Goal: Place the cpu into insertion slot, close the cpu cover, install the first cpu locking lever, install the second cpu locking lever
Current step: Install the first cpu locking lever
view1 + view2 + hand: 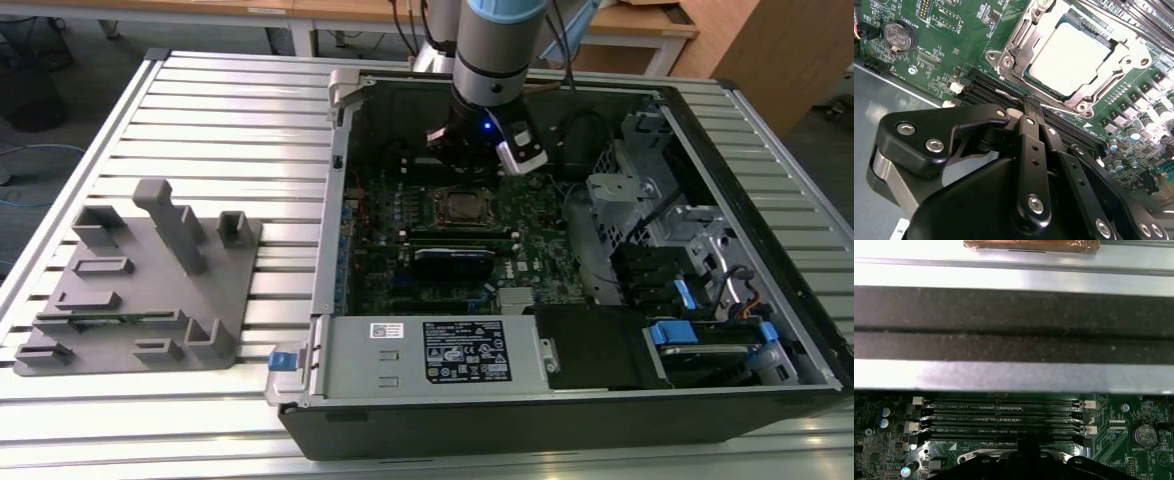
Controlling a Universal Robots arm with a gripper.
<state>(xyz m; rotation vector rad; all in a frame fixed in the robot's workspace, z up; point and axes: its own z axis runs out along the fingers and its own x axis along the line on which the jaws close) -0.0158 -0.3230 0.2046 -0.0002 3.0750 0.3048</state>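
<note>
The cpu (1070,56) lies pale and square in the insertion slot (462,207) on the green motherboard, at the back of the open computer case. The silver cpu cover (1015,47) lies flat around it, framing its face. A thin wire locking lever (1064,108) runs along the socket edge nearest my gripper. My gripper (1029,104) is shut with nothing between its black fingers, and its tips hover just short of that lever, over the memory slots. In the exterior view the gripper (458,162) hangs just behind the socket.
Black memory slots (1004,420) lie between the socket and the case's back wall (1014,315). A coin battery (898,36) sits off to one side. The grey power-supply box (427,355) fills the case front, drive cages (667,260) the exterior view's right. A grey fixture (140,290) stands outside.
</note>
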